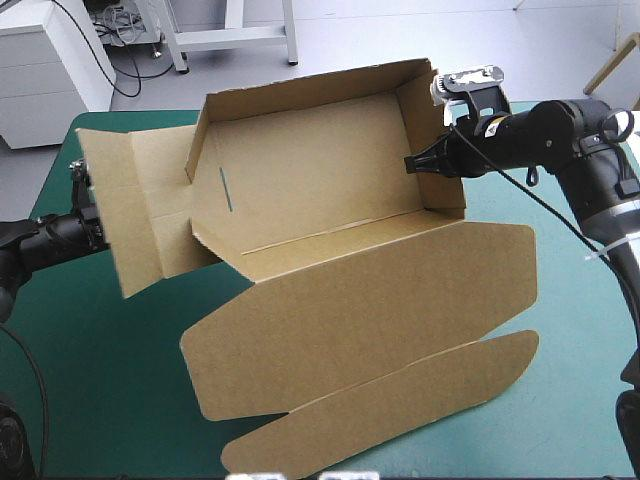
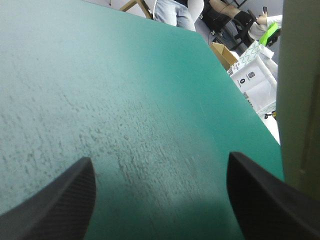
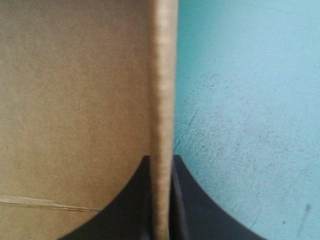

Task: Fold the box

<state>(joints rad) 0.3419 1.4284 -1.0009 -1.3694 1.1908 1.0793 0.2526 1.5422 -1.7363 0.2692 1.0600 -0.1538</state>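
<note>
Box (image 1: 330,250) sitting at middle of counter (image 1: 90,380), walls partly raised, lid (image 1: 380,300) lying flat toward near edge. You are handling light, stiff board, likely bending at scored lines, buckling if forced. Right pincer (image 3: 161,165) pinching right end wall's rim; left pincer (image 2: 160,172) gaping over bare counter, beside left flap (image 1: 130,210), likely your next hold

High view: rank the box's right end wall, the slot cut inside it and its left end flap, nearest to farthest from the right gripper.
1. Right end wall: pinched in the right gripper.
2. Slot: inside, toward the left end.
3. Left end flap: far left side, spread outward.
</note>
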